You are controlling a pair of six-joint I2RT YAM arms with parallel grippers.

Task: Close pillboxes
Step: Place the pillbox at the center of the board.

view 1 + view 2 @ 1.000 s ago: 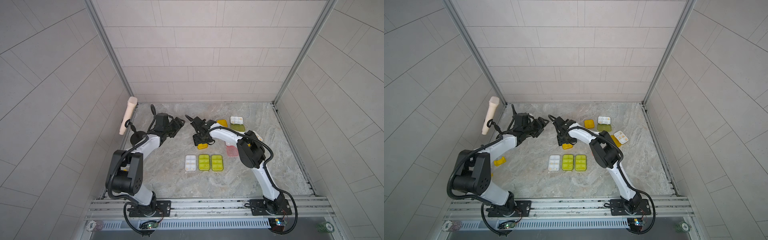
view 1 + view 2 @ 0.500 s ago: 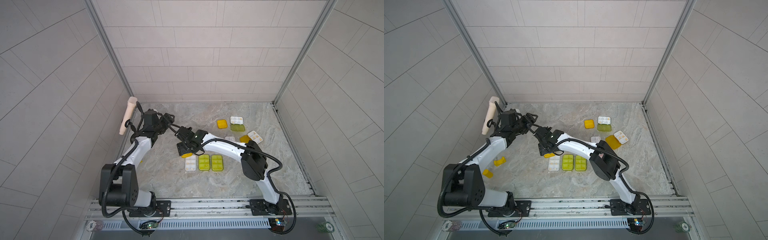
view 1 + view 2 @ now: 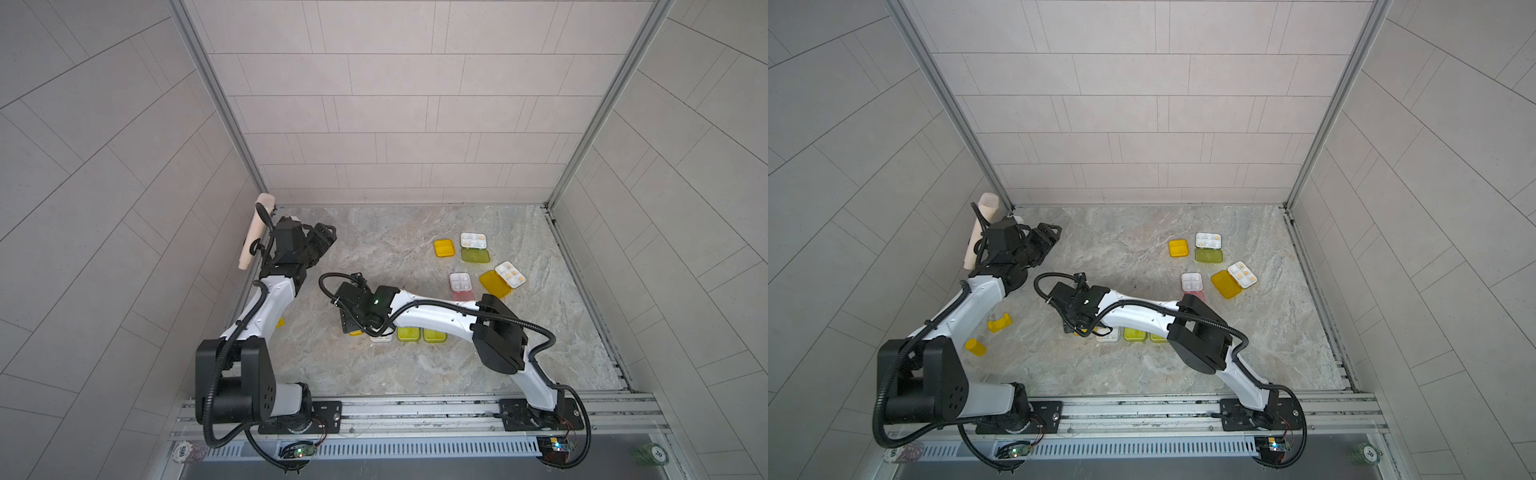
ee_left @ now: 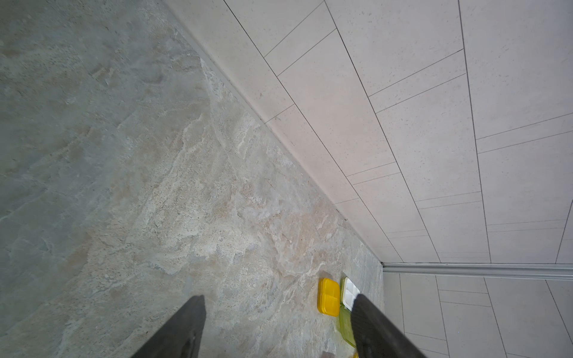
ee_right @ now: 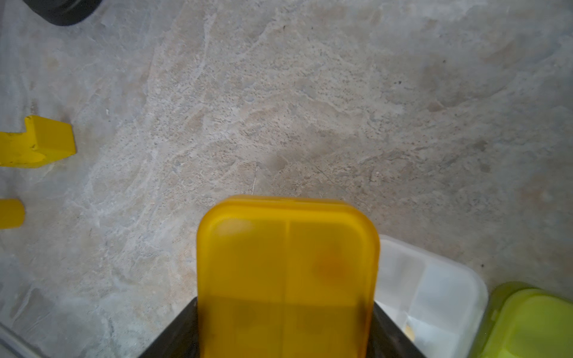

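**On the marble table (image 3: 374, 249), the right gripper (image 5: 285, 307) is gripping an orange pillbox (image 5: 286, 263)**

The right arm (image 3: 436, 313) is lying stretched low across the front toward the left arm (image 3: 270, 303), which is standing raised by the back-left corner. The orange pillbox is closed. Its long axis is running along the fingers, and its free short end is pointing away from the wrist. It is sitting just beside a clear pillbox (image 5: 434, 291), next to a yellow-green pillbox (image 5: 527, 322); whether it is touching the table is not clear. The right jaws are pressing on its two long sides. The left gripper (image 4: 277, 297) is hanging with jaws partly apart, mostly bare table showing between them.
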